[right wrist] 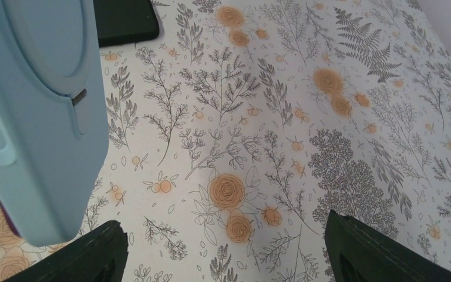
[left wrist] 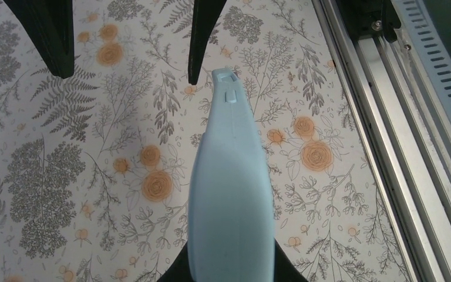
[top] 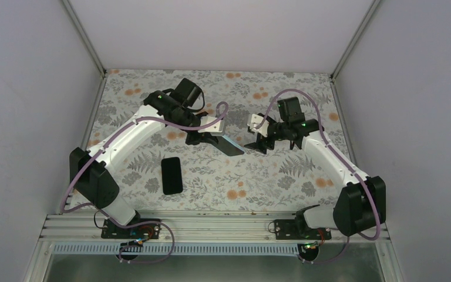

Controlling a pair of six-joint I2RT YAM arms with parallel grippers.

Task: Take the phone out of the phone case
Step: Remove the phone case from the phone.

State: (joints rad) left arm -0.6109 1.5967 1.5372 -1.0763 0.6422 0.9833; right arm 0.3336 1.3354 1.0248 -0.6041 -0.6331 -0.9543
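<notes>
My left gripper (top: 210, 138) is shut on a light blue phone case (top: 231, 145) and holds it above the table, its free end pointing toward the right arm. In the left wrist view the case (left wrist: 230, 194) runs up from between my fingers (left wrist: 230, 273). A black phone (top: 171, 175) lies flat on the table in front of the left arm, apart from the case. My right gripper (top: 257, 143) is open and empty just beside the case's free end. In the right wrist view (right wrist: 226, 252) the case (right wrist: 35, 117) fills the left side and the phone's corner (right wrist: 123, 20) shows at the top.
The table is covered with a floral sheet (top: 282, 176). White walls close the left, right and back. The aluminium rail (left wrist: 381, 135) at the near edge carries both arm bases.
</notes>
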